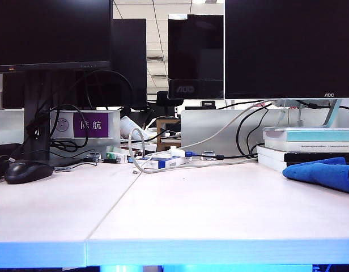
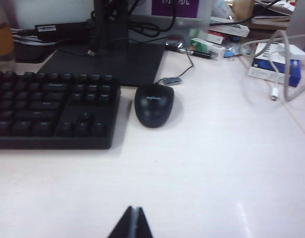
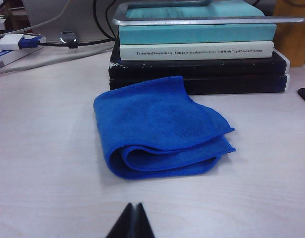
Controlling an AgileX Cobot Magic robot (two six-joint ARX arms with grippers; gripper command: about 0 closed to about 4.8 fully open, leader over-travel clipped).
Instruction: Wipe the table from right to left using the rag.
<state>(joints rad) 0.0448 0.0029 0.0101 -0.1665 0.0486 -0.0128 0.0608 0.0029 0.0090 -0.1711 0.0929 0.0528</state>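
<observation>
at the right end of the bench (image 1: 220, 209), the rag (image 3: 160, 126) lies folded over on itself, flat on the pale top and just in front of a stack of books (image 3: 197, 54), its far edge close against the lowest dark volume. nothing holds it. the right tool (image 3: 132, 215) hangs near the rag on the camera's side, clear of it, its two tips pressed together. the left tool (image 2: 134, 220) is likewise pressed together, over bare bench short of a black mouse (image 2: 154, 103) and keyboard (image 2: 51, 109), well apart from the cloth. neither arm shows in the exterior view.

the wipe looks not yet begun; the step in hand is the first reach for the rag. the next move calls for the right tool to spread its tips, come down on the thick folded edge and pinch through the layers, then press the cloth flat and drag it leftward. the mouse, keyboard and loose cables (image 1: 163, 161) at the far side may limit the sweep.
</observation>
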